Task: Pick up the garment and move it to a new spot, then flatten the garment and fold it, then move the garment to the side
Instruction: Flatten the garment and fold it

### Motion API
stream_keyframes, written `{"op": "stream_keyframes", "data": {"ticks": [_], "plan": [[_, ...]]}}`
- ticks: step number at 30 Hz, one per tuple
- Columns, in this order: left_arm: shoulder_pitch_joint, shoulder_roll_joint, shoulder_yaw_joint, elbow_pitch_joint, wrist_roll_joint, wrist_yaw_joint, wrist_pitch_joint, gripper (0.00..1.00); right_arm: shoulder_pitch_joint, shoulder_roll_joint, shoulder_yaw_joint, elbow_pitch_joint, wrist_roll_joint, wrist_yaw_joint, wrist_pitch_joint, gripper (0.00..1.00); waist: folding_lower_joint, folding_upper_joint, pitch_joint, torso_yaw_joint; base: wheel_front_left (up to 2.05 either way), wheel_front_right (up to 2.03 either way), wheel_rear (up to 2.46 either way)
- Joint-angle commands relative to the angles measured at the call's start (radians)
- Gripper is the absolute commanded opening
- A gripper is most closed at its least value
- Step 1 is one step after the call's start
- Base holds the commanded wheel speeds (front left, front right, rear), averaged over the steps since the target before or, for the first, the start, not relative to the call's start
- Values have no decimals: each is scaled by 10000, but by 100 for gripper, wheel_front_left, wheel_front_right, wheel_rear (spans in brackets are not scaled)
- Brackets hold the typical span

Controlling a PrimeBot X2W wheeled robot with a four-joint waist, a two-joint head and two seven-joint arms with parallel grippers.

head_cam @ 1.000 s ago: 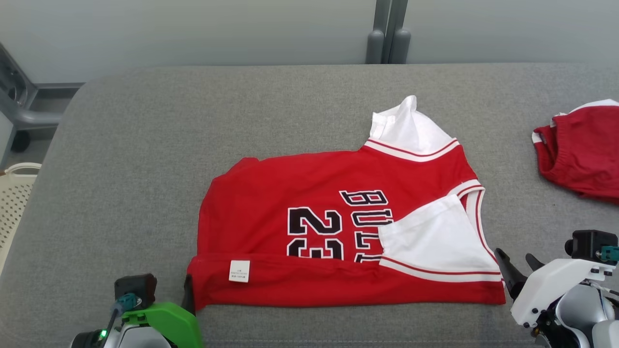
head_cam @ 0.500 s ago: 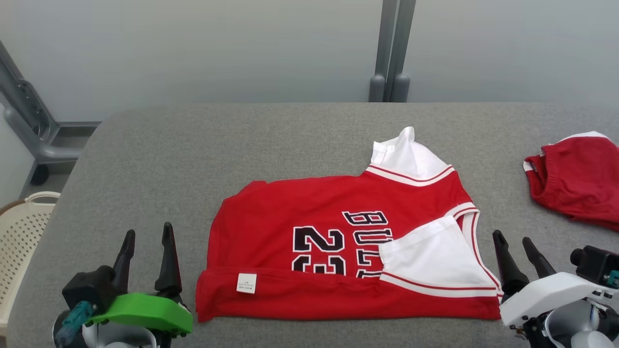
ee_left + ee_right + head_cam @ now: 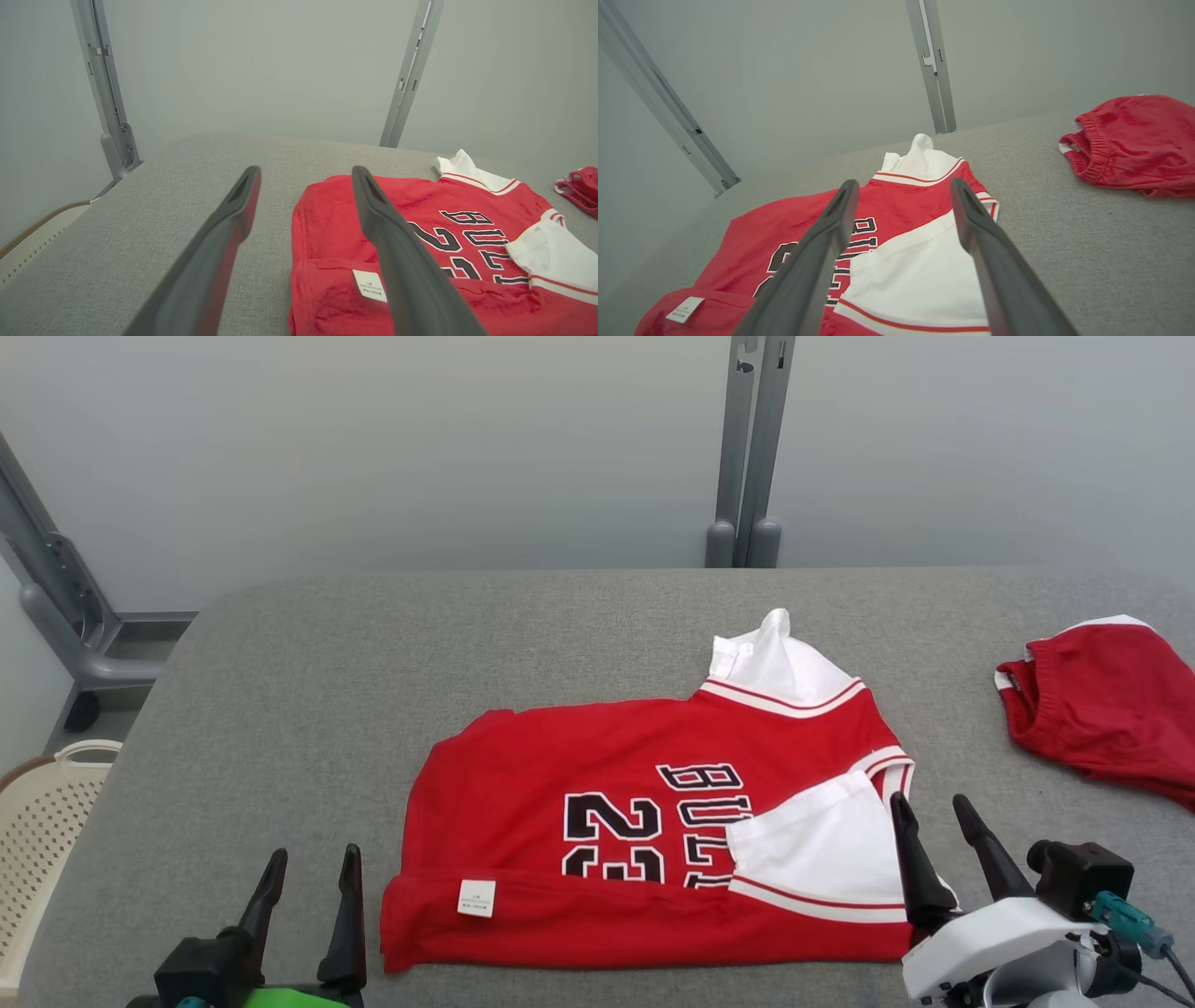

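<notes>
The garment (image 3: pixel 644 821) is a red jersey with black "23" lettering and white sleeves, lying flat mid-table. Its near hem is folded up, with a white label showing. My left gripper (image 3: pixel 316 854) stands open just left of the hem's left corner, nothing between its fingers. My right gripper (image 3: pixel 929 800) is open at the jersey's right edge, its left finger overlapping the white sleeve in the head view. The left wrist view looks past the left gripper (image 3: pixel 306 170) at the garment (image 3: pixel 476 200). In the right wrist view the right gripper (image 3: pixel 904 183) frames the garment (image 3: pixel 915 270).
The grey padded table (image 3: pixel 373 691) has a rounded left edge. Red shorts (image 3: pixel 1102 709) lie crumpled at the right, also seen as red shorts (image 3: pixel 1134 140). A cream perforated basket (image 3: pixel 37 821) sits off the table's left side. Grey metal posts (image 3: pixel 747 448) stand behind.
The head camera has tilted up, so the whole scene sits lower. My left gripper has come away from the hem's corner, fingers up. My right gripper has shifted left to the jersey's edge.
</notes>
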Motion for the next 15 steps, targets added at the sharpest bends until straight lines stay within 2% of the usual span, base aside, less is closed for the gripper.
{"op": "stream_keyframes", "data": {"ticks": [1, 7, 15], "plan": [[186, 19, 0, 77, 123, -34, -24, 100, 138, -23, 9, 56, -362, -1, -108, 100, 0, 0, -30, 30, 0, 0, 0], [425, 45, -100, 401, 306, 53, -24, 100, 307, -23, -412, 312, -1036, -1, -220, 100, 0, 0, -113, 27, 0, 0, 0], [551, 63, -204, 612, 256, 128, 68, 100, 379, -24, -416, 635, -1105, -1, -164, 100, 0, 0, -150, 4, 0, 0, 0]]}}
